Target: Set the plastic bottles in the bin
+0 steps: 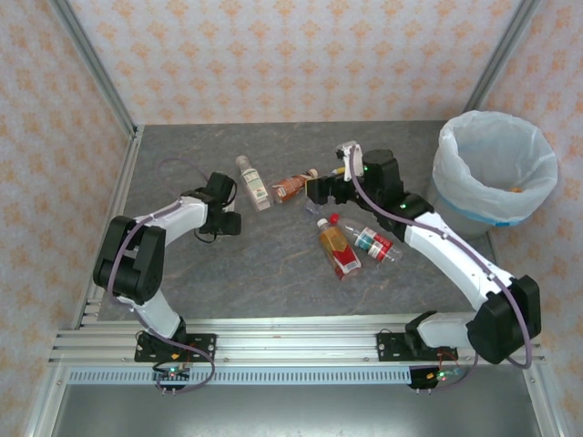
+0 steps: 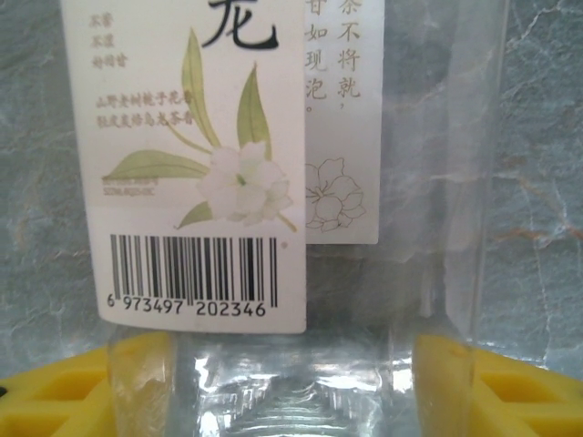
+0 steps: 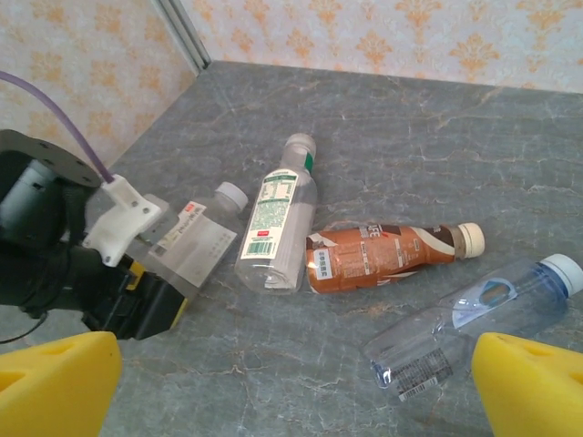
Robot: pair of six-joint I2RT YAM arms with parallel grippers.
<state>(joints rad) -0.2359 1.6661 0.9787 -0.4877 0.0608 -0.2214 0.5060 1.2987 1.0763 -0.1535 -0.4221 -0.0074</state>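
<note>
The bin (image 1: 453,177) stands at the far right, its contents unclear. Six plastic bottles (image 1: 338,250) are still out on the table (image 1: 273,282). The left gripper (image 1: 223,208) grasps a white-labelled bottle (image 2: 209,164) (mid-left), and the right gripper (image 3: 291,387) hangs open above a clear bottle (image 3: 474,319). Most of the task looks undone.

Desk (image 1: 273,282): grey marble-look top, smooth, matt. White-label bottle (image 2: 437,182): clear glossy plastic; label (image 2: 191,164) smooth, slight sheen. Bin liner (image 1: 492,155), upper right: thin translucent plastic, crinkled. Right gripper fingers (image 3: 533,387): yellow matt plastic.
</note>
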